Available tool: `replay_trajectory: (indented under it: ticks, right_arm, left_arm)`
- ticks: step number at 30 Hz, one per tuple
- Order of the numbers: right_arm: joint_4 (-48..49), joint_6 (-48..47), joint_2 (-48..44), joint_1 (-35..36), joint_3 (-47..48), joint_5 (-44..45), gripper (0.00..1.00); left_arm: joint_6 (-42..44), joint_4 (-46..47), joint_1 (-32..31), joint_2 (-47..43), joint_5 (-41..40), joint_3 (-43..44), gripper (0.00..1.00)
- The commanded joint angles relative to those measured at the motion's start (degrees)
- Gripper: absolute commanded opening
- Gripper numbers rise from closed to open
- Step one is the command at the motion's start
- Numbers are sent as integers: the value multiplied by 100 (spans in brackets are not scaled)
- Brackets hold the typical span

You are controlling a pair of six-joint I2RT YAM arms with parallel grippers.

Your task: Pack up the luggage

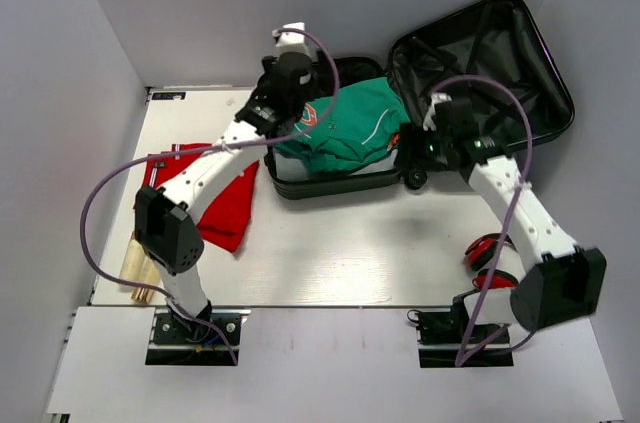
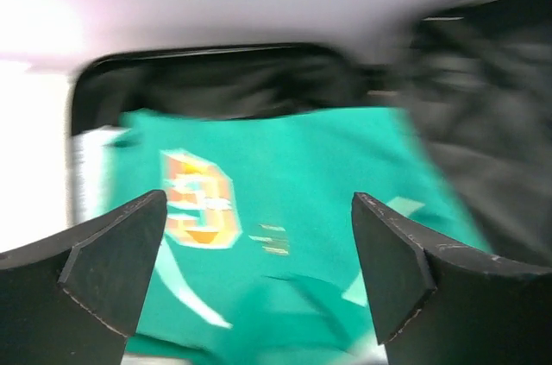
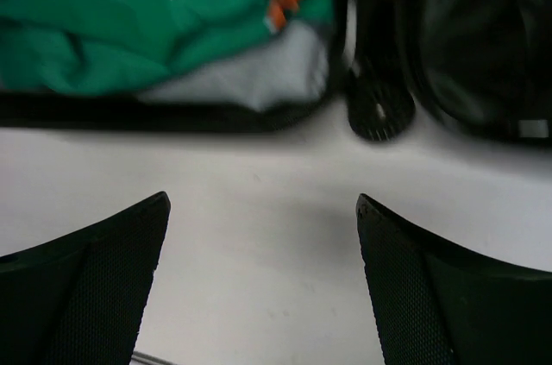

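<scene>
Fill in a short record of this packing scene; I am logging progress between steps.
luggage: black hard-shell suitcase, lid open, far side of table
inside: green jersey, bunched in the base half
left gripper: open, above the jersey, holding nothing
right gripper: open, empty, over bare table near a suitcase wheel
not packed: red garment at left; red headphones at the near right

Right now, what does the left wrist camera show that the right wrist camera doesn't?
Only the left wrist: the orange-and-white printed badge on the green fabric jersey, framed by the open left claw. Only the right wrist: a small black wheel, the white table, pale grey cloth under the green, and the open right claw. Both: the green jersey lying in the large black hard-shell suitcase.
</scene>
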Motion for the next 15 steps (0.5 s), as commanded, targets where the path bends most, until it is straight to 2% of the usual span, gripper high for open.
replay_trajectory:
  ticks: [1, 2, 3, 4, 5, 6, 8, 9, 11, 12, 15]
  right_arm:
    - [524, -188, 646, 19, 1055, -747, 90]
    - [420, -249, 1013, 11, 1266, -792, 86]
    - [340, -258, 1373, 10, 1912, -809, 81]
    - [244, -284, 1716, 2, 2101, -757, 75]
    - [252, -302, 1850, -16, 2390, -696, 67]
    - [278, -328, 2112, 10, 2497, -582, 51]
    - [392, -468, 2509, 10, 2813, -450, 45]
    - [445, -478, 2893, 2, 2884, -310, 38]
    - [419, -487, 3186, -7, 3218, -256, 36]
    - [288, -487, 3579, -7, 3324, -99, 31]
    - [76, -373, 3994, -7, 3553, 402, 26]
  left_arm:
    - [-81, -1237, 376, 537, -281, 66, 94]
    - [-73, -1256, 464, 782, -281, 15, 91]
    - [-73, -1283, 508, 828, -264, -21, 79]
    - [-73, -1309, 561, 915, -255, -108, 74]
    - [-73, -1283, 570, 951, -263, -204, 70]
    - [-160, -1344, 570, 1064, -255, -214, 64]
    - [-213, -1511, 649, 1136, -53, -267, 58]
    - [-283, -1572, 667, 1223, 0, -293, 46]
    - [-389, -1852, 719, 1276, 70, -407, 34]
    - [-538, -1959, 754, 1303, 53, -503, 23]
    - [-960, -2434, 895, 1198, 36, -1029, 8]
